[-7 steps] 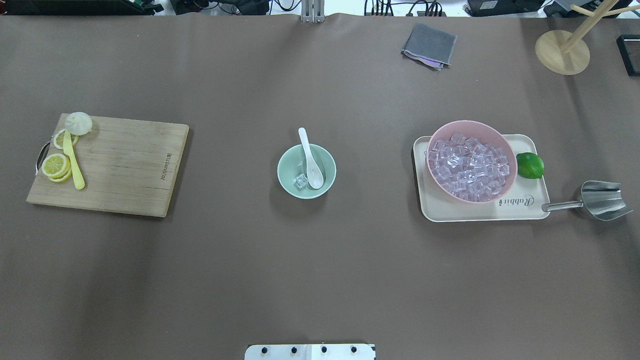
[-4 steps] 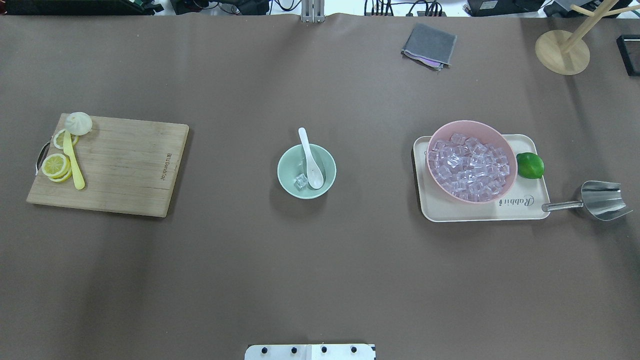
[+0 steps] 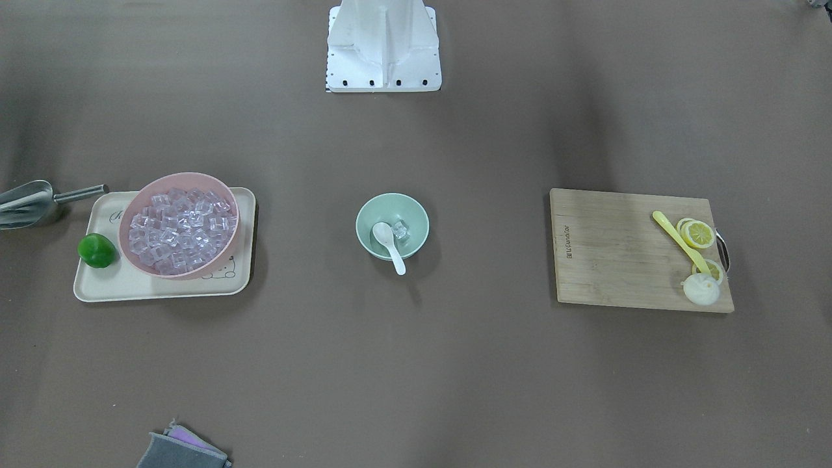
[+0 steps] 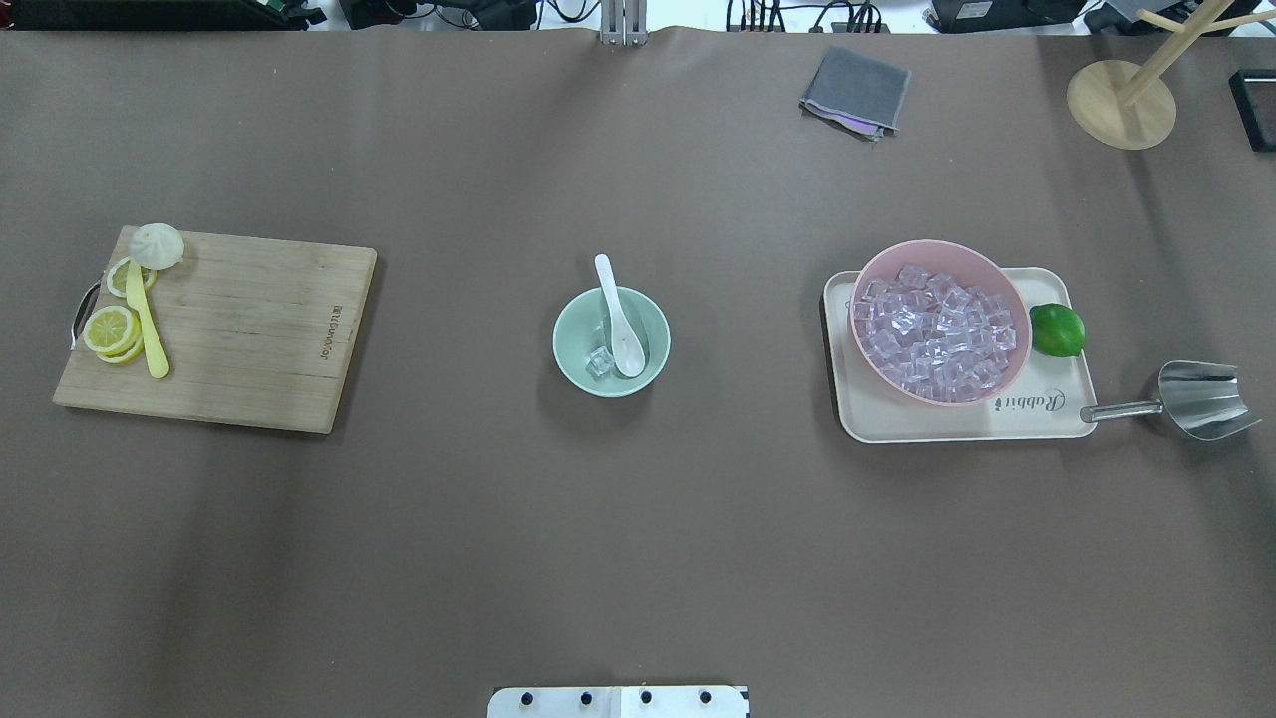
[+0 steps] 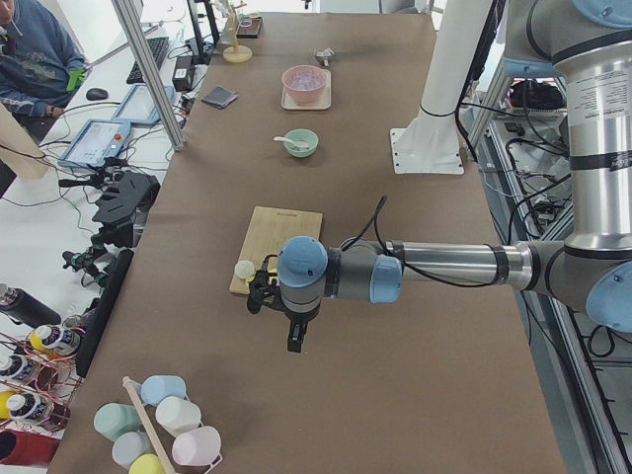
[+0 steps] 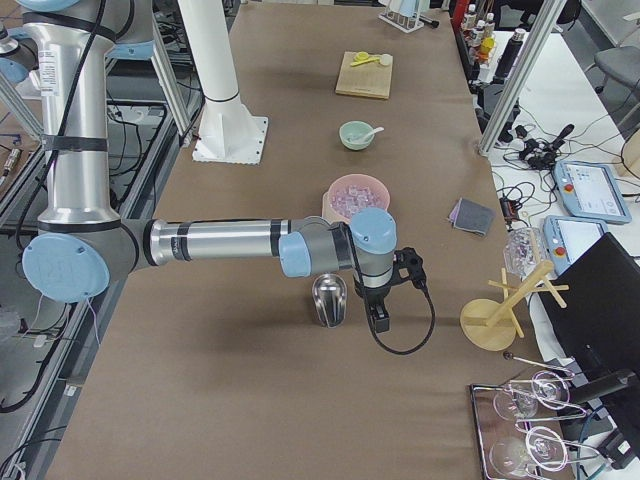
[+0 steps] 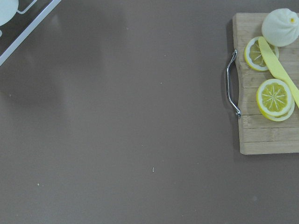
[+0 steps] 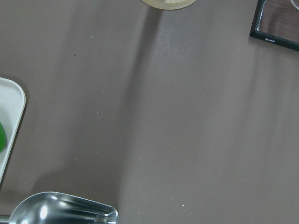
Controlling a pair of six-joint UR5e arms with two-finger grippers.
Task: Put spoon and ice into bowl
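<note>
The mint-green bowl stands at the table's middle. The white spoon lies in it, scoop down inside and handle over the far rim. One clear ice cube lies in the bowl beside the scoop. Bowl, spoon and ice also show in the front view. Both grippers are outside the overhead and front views. The left gripper hangs over bare table beyond the cutting board's end. The right gripper hangs beside the steel scoop. I cannot tell whether either is open or shut.
A pink bowl full of ice cubes stands on a cream tray with a lime. A steel scoop lies right of it. A cutting board with lemon slices and a yellow utensil lies left. A grey cloth and wooden stand are far back.
</note>
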